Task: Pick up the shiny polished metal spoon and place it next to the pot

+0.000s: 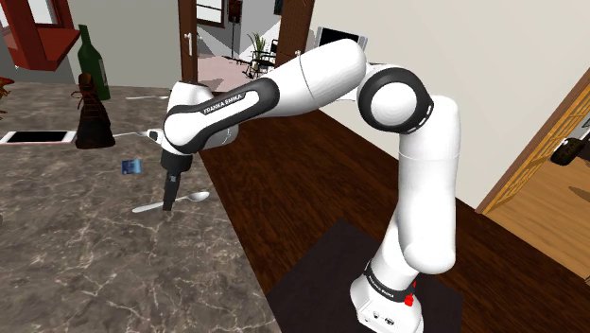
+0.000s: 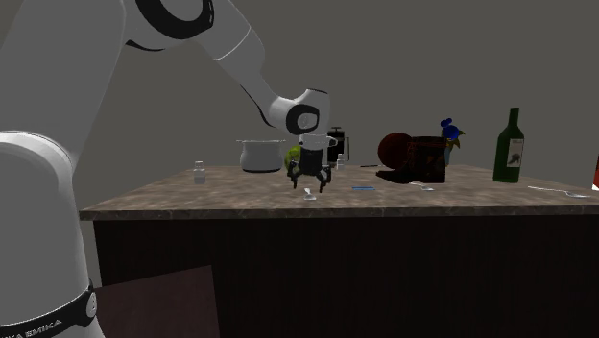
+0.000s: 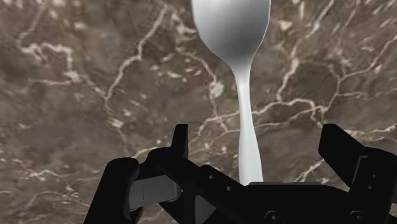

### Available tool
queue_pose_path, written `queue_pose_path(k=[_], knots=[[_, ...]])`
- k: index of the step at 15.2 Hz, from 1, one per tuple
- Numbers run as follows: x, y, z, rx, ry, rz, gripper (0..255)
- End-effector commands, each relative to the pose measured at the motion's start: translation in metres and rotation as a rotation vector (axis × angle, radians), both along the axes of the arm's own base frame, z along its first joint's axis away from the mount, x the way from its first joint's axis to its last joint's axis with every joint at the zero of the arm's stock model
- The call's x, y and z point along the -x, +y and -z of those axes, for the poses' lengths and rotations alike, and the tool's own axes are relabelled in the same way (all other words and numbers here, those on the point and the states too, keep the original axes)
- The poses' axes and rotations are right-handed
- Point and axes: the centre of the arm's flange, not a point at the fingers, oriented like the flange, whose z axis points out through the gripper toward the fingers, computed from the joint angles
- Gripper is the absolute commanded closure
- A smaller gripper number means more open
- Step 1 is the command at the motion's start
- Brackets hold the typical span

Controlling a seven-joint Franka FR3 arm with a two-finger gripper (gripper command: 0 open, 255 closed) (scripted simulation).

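A pale shiny spoon (image 1: 196,198) lies flat on the brown marble counter (image 1: 76,265), close to its edge. My black gripper (image 1: 169,202) points straight down over the spoon's handle. In the wrist view the spoon (image 3: 236,38) runs away from the hand, bowl farthest, and its handle passes between the fingers (image 3: 180,145), which stand apart and do not touch it. The gripper (image 3: 257,149) is open and just above the counter. In the second exterior view a grey pot (image 2: 259,155) stands behind the gripper (image 2: 309,184), farther back on the counter; the spoon (image 2: 309,197) lies just below the gripper.
A green bottle (image 1: 92,59), a dark brown lace-up boot (image 1: 94,121), a white flat tablet (image 1: 38,137) and a small blue item (image 1: 131,166) are on the counter's far side. A small shaker (image 2: 199,174) stands near the pot. The counter edge (image 1: 236,227) drops to dark wood floor.
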Motion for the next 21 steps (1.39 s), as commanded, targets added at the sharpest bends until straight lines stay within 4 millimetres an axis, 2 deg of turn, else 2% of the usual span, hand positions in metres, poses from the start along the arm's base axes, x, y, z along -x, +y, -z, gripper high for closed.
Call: queue_pose_path(k=[1,3,4,13,21], knots=[[0.000,0.000,0.000,0.000,0.000,0.000,0],[0.000,0.000,0.000,0.000,0.000,0.000,0],[0.000,0.000,0.000,0.000,0.000,0.000,255],[0.000,0.000,0.000,0.000,0.000,0.000,255],[0.000,0.000,-0.042,0.000,0.000,0.000,255]])
